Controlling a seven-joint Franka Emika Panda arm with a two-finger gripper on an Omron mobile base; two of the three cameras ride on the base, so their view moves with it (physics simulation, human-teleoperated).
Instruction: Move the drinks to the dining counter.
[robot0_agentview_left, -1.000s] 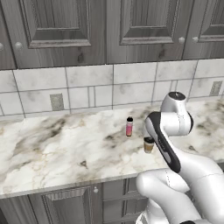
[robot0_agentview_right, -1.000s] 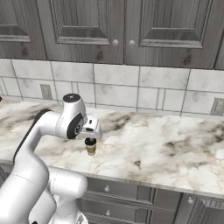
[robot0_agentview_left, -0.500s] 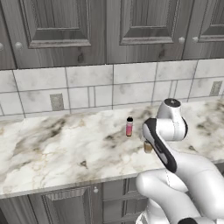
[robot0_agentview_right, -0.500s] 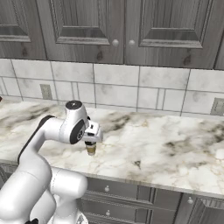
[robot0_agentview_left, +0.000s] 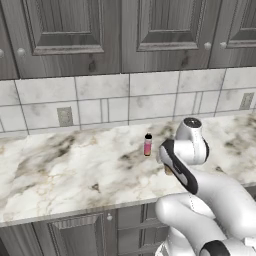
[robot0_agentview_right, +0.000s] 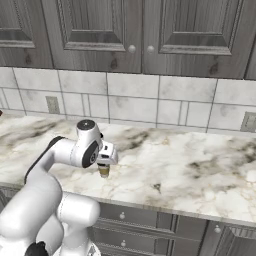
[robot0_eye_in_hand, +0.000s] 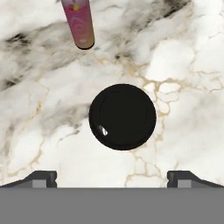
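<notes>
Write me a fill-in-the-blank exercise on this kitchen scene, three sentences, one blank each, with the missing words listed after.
1. The gripper hangs directly above the coffee cup, whose lid is coloured ____.
2. The pink bottle stands upright on the wall counter with a ____ cap on top.
3. The gripper's jaws are ____, with the cup's lid just below the two fingertips and touching neither.

Missing words: black; dark; open

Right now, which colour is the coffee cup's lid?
Black; the lid shows best in the hand view.
</notes>
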